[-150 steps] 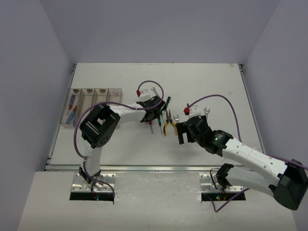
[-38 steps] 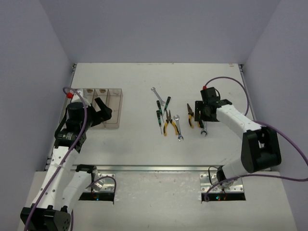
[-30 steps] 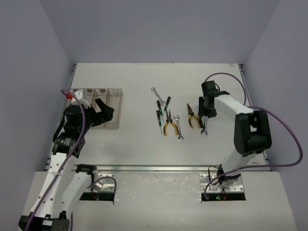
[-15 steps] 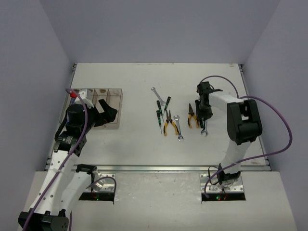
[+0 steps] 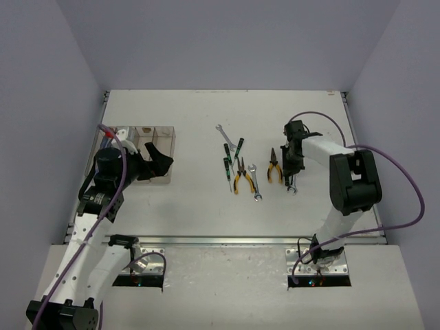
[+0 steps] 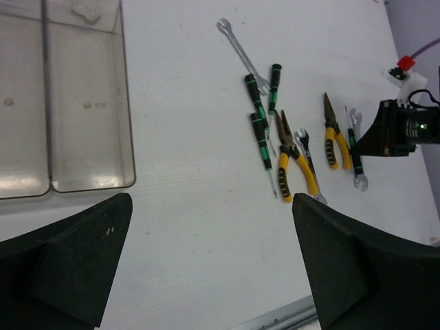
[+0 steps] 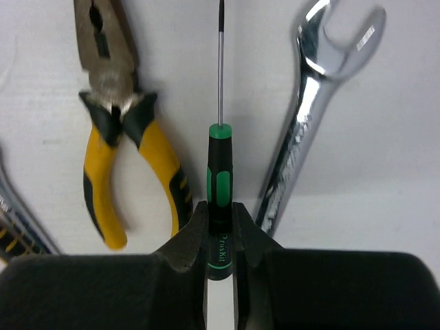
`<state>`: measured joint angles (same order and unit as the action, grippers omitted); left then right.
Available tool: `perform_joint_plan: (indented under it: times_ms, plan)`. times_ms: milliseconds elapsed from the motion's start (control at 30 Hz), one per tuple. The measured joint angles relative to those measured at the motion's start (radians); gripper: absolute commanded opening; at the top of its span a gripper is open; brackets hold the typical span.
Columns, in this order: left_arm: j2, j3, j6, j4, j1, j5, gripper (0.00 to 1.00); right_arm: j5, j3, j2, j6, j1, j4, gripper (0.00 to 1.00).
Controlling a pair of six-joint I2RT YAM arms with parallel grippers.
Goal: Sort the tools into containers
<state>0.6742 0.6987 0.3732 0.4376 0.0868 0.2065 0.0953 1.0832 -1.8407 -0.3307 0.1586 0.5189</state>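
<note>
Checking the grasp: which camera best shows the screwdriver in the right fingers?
Right wrist: the screwdriver is close up, its green handle pinched between the fingers. Top external barely shows it; left wrist shows it tiny.

Bright, even overhead light; soft shadows, sharp focus.

Overhead camera: high behind both arm bases, looking down on the whole table (image 5: 192, 199). Left wrist camera: raised, angled across the table between its own fingers (image 6: 62, 261), sharing two bins (image 6: 127, 103) and the loose tools (image 6: 297, 168) with the overhead view. Right wrist camera: very close above a green screwdriver (image 7: 220, 185), yellow pliers (image 7: 130, 158) and a wrench (image 7: 302, 124), a patch the other views show small.
</note>
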Motion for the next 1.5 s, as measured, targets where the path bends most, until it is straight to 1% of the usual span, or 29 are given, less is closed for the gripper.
perform_joint_plan:
  times_ms: [33,100,167,233,300,333,433,500,567,600,700,800,833,900,1000,1033,1100,1133,1167,1233,1267,1333,1367,1433,1467,1500]
  plan:
    - [0.004,0.000,0.000,-0.007,0.000,0.035,1.00,0.002,-0.016,0.028,-0.007,0.001,0.008,0.00]
    - [0.019,0.000,0.011,-0.026,0.000,0.120,1.00,0.000,-0.065,0.135,-0.021,0.006,0.033,0.00]
    - [0.028,-0.023,0.056,-0.092,0.001,0.223,1.00,-0.016,-0.104,0.259,-0.036,0.020,0.044,0.00]
    - [0.030,-0.103,0.153,-0.262,0.018,0.327,1.00,-0.101,-0.151,0.414,-0.047,0.058,0.020,0.00]
    - [0.048,-0.189,0.256,-0.438,0.067,0.385,1.00,-0.233,-0.192,0.536,-0.064,0.121,-0.031,0.00]
    - [0.071,-0.216,0.293,-0.505,0.109,0.392,1.00,-0.313,-0.215,0.584,-0.078,0.160,-0.075,0.00]
    - [0.212,-0.190,0.349,-0.650,0.336,0.365,1.00,-0.555,-0.319,0.675,-0.140,0.278,-0.253,0.00]
    - [0.298,-0.147,0.359,-0.723,0.474,0.353,1.00,-0.655,-0.366,0.706,-0.171,0.328,-0.319,0.00]
    - [0.354,-0.104,0.361,-0.786,0.565,0.331,1.00,-0.751,-0.408,0.751,-0.209,0.354,-0.387,0.00]
    - [0.366,-0.092,0.360,-0.813,0.597,0.318,0.99,-0.780,-0.419,0.774,-0.224,0.355,-0.414,0.00]
    - [0.372,-0.081,0.361,-0.874,0.643,0.271,0.98,-0.841,-0.430,0.848,-0.253,0.355,-0.481,0.00]
    - [0.374,-0.081,0.362,-0.903,0.667,0.226,0.96,-0.856,-0.429,0.900,-0.258,0.355,-0.503,0.00]
    - [0.374,-0.081,0.362,-0.906,0.674,0.211,0.94,-0.856,-0.429,0.913,-0.258,0.355,-0.502,0.00]
    - [0.374,-0.081,0.362,-0.911,0.690,0.191,0.89,-0.856,-0.429,0.929,-0.258,0.355,-0.502,0.00]
    - [0.375,-0.081,0.360,-0.914,0.706,0.171,0.71,-0.863,-0.429,0.933,-0.268,0.355,-0.506,0.00]
    - [0.378,-0.081,0.359,-0.918,0.709,0.167,0.64,-0.872,-0.429,0.932,-0.275,0.355,-0.514,0.00]
    - [0.395,-0.081,0.359,-0.942,0.713,0.161,0.38,-0.901,-0.431,0.930,-0.291,0.355,-0.545,0.00]
    - [0.407,-0.080,0.356,-0.949,0.715,0.160,0.28,-0.912,-0.433,0.930,-0.298,0.355,-0.560,0.00]
    - [0.421,-0.078,0.361,-0.959,0.717,0.162,0.21,-0.918,-0.435,0.930,-0.298,0.355,-0.570,0.00]
    - [0.446,-0.066,0.360,-0.978,0.719,0.160,0.04,-0.930,-0.445,0.931,-0.304,0.353,-0.577,0.00]
    - [0.455,-0.063,0.361,-0.987,0.719,0.159,0.00,-0.932,-0.448,0.931,-0.303,0.353,-0.579,0.00]
    - [0.459,-0.063,0.363,-0.997,0.721,0.156,0.00,-0.933,-0.449,0.931,-0.299,0.353,-0.579,0.00]
    - [0.459,-0.063,0.363,-0.998,0.723,0.153,0.00,-0.933,-0.449,0.931,-0.296,0.352,-0.579,0.03]
    - [0.457,-0.063,0.361,-0.997,0.724,0.146,0.00,-0.932,-0.449,0.932,-0.291,0.352,-0.579,0.21]
    - [0.454,-0.063,0.359,-0.995,0.724,0.141,0.00,-0.931,-0.449,0.932,-0.289,0.353,-0.580,0.31]
    - [0.450,-0.063,0.356,-0.992,0.725,0.136,0.00,-0.929,-0.449,0.932,-0.288,0.353,-0.581,0.49]
